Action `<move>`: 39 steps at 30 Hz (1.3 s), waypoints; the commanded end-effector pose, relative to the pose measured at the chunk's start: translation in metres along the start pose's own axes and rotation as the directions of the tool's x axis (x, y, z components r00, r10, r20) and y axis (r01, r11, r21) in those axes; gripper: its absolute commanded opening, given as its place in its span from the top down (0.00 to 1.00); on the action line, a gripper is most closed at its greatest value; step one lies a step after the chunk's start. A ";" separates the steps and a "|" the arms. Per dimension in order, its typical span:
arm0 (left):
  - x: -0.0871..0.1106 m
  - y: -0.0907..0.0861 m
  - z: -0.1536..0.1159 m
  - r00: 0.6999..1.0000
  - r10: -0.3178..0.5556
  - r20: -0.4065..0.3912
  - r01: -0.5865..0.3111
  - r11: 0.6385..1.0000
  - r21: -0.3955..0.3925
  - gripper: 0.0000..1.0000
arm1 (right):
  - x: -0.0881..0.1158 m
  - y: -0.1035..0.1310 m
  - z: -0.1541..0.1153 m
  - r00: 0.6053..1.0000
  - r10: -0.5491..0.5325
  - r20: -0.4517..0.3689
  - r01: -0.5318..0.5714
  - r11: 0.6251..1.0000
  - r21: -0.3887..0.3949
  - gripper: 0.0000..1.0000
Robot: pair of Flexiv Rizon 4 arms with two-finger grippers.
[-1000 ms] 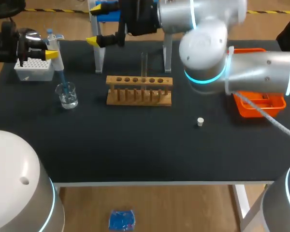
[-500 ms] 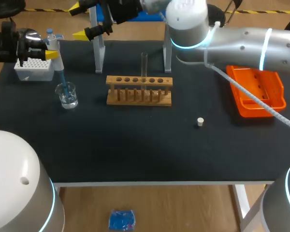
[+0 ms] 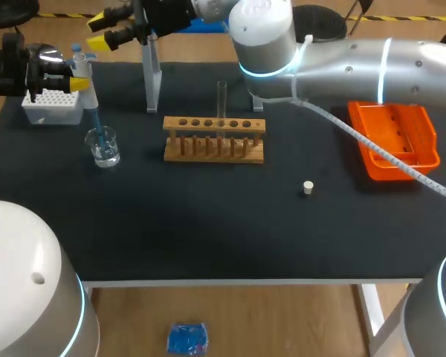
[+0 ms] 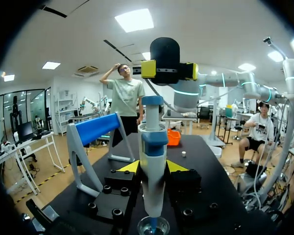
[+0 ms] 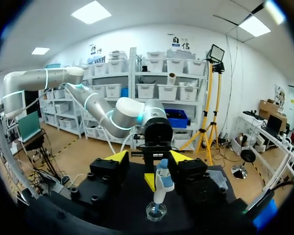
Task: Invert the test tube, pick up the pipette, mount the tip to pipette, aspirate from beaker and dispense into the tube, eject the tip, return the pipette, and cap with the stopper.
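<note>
My left gripper [image 3: 76, 82] is shut on the white-and-blue pipette [image 3: 87, 93], held upright with its blue tip down in the glass beaker [image 3: 103, 146]. In the left wrist view the pipette [image 4: 152, 161] stands between the fingers above the beaker [image 4: 153, 226]. My right gripper [image 3: 98, 31] hangs open just beyond the pipette's top, facing it, with nothing between its fingers [image 5: 116, 156]. It sees the pipette [image 5: 161, 185] and beaker [image 5: 156, 211] ahead. The test tube [image 3: 221, 97] stands upright in the wooden rack [image 3: 214, 140]. The white stopper [image 3: 308, 187] lies on the mat.
A white tip box [image 3: 53, 108] sits behind the beaker under my left gripper. The blue-and-white pipette stand [image 3: 153, 74] rises behind the rack, close under my right arm. An orange tray [image 3: 392, 141] lies at the right edge.
My right arm has swung left across the back of the table to the pipette's top, and its fingers have drawn closer together. The left arm and pipette have not moved.
</note>
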State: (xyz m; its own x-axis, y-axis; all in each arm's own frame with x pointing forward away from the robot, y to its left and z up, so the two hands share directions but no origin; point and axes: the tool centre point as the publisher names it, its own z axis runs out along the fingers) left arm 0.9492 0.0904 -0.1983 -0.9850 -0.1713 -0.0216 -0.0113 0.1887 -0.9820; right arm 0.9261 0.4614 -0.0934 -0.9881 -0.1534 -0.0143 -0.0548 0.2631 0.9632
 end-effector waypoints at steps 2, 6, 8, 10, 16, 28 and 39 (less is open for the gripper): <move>-0.001 0.000 -0.001 1.000 0.001 -0.005 -0.001 1.000 0.001 1.00 | 0.003 0.000 0.008 1.000 0.003 0.020 -0.003 1.000 -0.006 1.00; -0.001 0.000 -0.001 1.000 0.001 -0.005 -0.001 1.000 0.001 1.00 | 0.003 0.000 0.012 1.000 0.000 0.031 0.000 1.000 0.000 1.00; -0.001 0.000 -0.001 1.000 0.001 -0.005 -0.001 1.000 0.001 1.00 | 0.002 0.000 0.014 0.999 0.001 0.035 -0.001 1.000 -0.003 1.00; -0.001 0.000 -0.001 1.000 0.001 -0.005 -0.001 1.000 0.001 1.00 | 0.000 0.000 0.016 0.999 0.008 0.044 -0.008 1.000 -0.005 1.00; -0.001 0.000 -0.001 1.000 0.001 -0.005 -0.001 1.000 0.001 1.00 | -0.004 -0.002 0.024 0.996 0.036 0.078 -0.037 0.999 0.000 1.00; -0.001 0.000 -0.001 1.000 0.001 -0.005 -0.001 1.000 0.001 1.00 | -0.010 -0.005 0.035 0.995 0.041 0.089 -0.042 0.999 0.008 1.00; -0.001 0.000 -0.001 1.000 0.001 -0.005 -0.001 1.000 0.001 1.00 | -0.019 -0.009 0.040 0.993 0.035 0.112 -0.038 0.999 0.024 1.00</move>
State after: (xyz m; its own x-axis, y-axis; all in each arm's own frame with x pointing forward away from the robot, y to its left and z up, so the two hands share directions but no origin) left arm 0.9492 0.0904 -0.1983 -0.9850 -0.1712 -0.0215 -0.0113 0.1887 -0.9820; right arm 0.9373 0.4965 -0.1118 -0.9993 -0.0359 -0.0110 -0.0209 0.2884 0.9573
